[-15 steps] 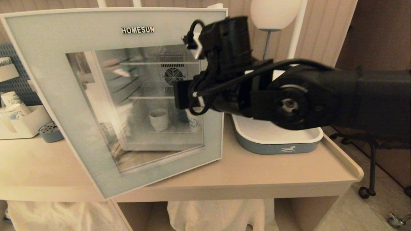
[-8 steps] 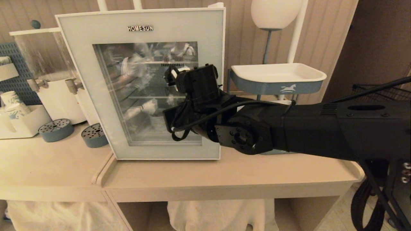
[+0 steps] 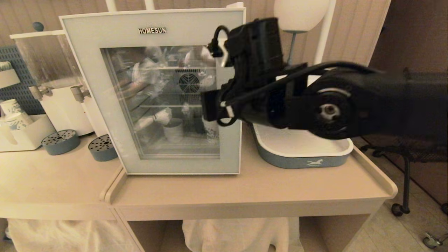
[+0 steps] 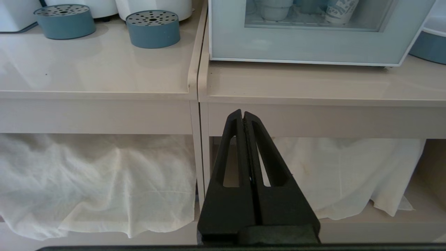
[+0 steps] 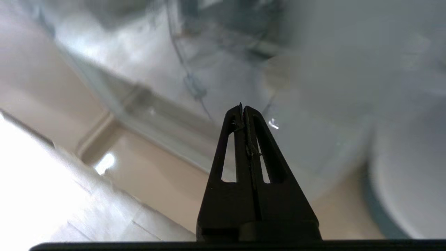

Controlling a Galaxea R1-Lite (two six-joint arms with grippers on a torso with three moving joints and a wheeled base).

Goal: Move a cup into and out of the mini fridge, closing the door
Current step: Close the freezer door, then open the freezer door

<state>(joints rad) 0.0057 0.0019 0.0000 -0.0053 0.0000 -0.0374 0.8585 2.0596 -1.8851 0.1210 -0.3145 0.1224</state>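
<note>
The mini fridge (image 3: 235, 6) stands on the table with its pale blue-grey door (image 3: 87, 87) shut flat against it. Through the glass the white cup (image 3: 173, 131) sits on the bottom shelf; the left wrist view shows this cup (image 4: 273, 8) too. My right arm (image 3: 266, 87) reaches across the door's right edge and hides its own fingers in the head view. In its wrist view the right gripper (image 5: 243, 108) is shut and empty, close to the door glass (image 5: 313, 115). The left gripper (image 4: 243, 113) is shut and empty, parked low before the table's front edge.
Left of the fridge are a clear drink dispenser (image 3: 52, 87) and two blue-grey drip trays (image 3: 60, 141) (image 3: 101, 148), with printed paper cups (image 3: 14, 112) further left. A white tray (image 3: 304, 154) lies right of the fridge below a lamp (image 3: 297, 14). The table (image 3: 245, 189) has a raised rim.
A second ago the door stood swung open toward me; it now lies shut against the fridge. The right arm dipped low across the door and has since lifted back up.
</note>
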